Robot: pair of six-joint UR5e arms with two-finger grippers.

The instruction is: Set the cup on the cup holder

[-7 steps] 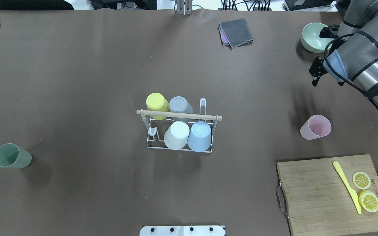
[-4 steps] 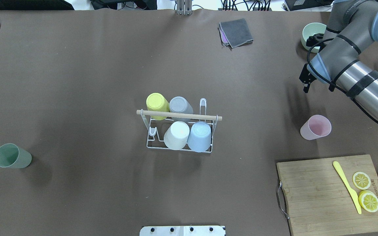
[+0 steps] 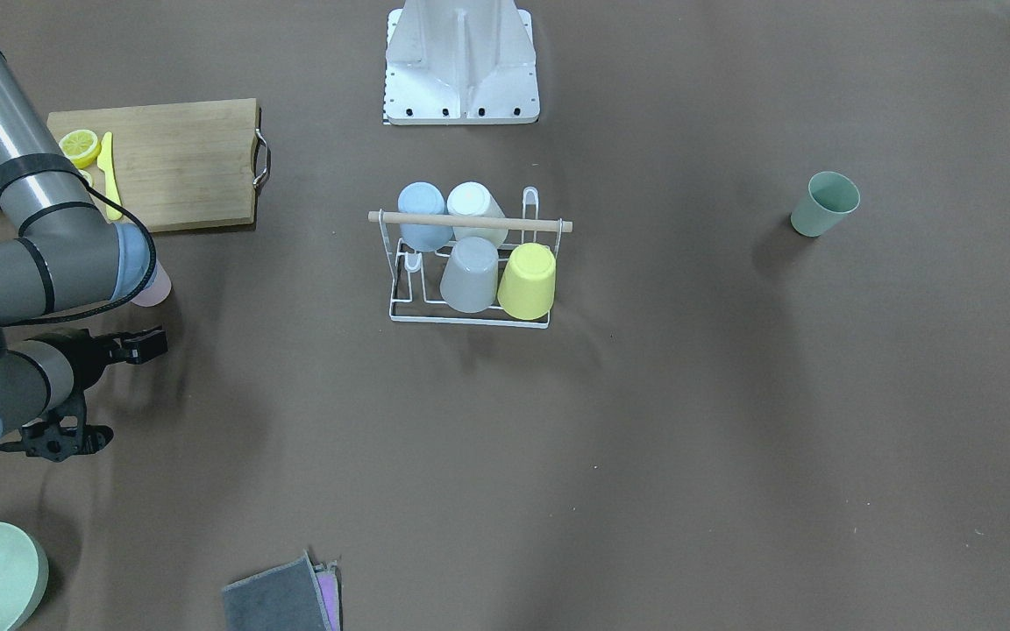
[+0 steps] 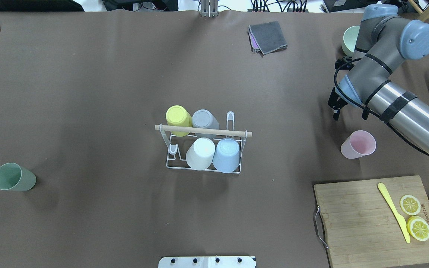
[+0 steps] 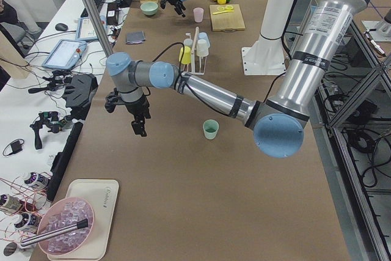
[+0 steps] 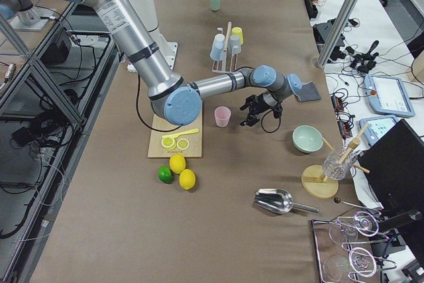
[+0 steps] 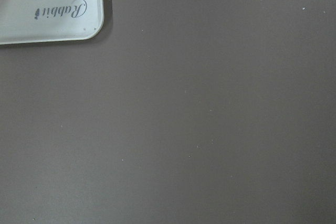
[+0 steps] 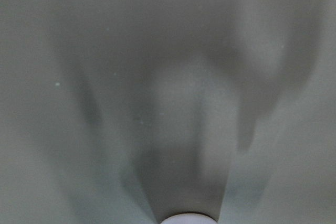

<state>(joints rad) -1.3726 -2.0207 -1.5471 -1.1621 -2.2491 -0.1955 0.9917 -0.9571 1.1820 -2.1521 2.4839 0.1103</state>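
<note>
The right tool (image 4: 349, 111) hangs over the brown worktop (image 4: 88, 93) with its two black fingers spread wide and nothing between them. The pale pink plastic cup (image 4: 359, 144) stands upright, mouth up, on the right half of the worktop. It is just on the near side of that tool and a touch to its right. In the right wrist view only a sliver of its rim shows at the bottom edge.

The coming move looks like a short draw back toward the robot and down, to set the fingers astride the cup's wall. Its long axis is vertical, so a grip from the side should suit.

The white wire cup holder with a light wooden rod handle (image 4: 203, 130) sits mid-worktop, well apart to the left. It carries yellow, grey, white and blue cups upside down. Its far-right and near-left prongs are free, so the pink cup must be turned over.

The left tool (image 5: 139, 123) hangs at the left end. It is open. It is nearer the sage-green plastic cup (image 4: 13, 177).
</note>
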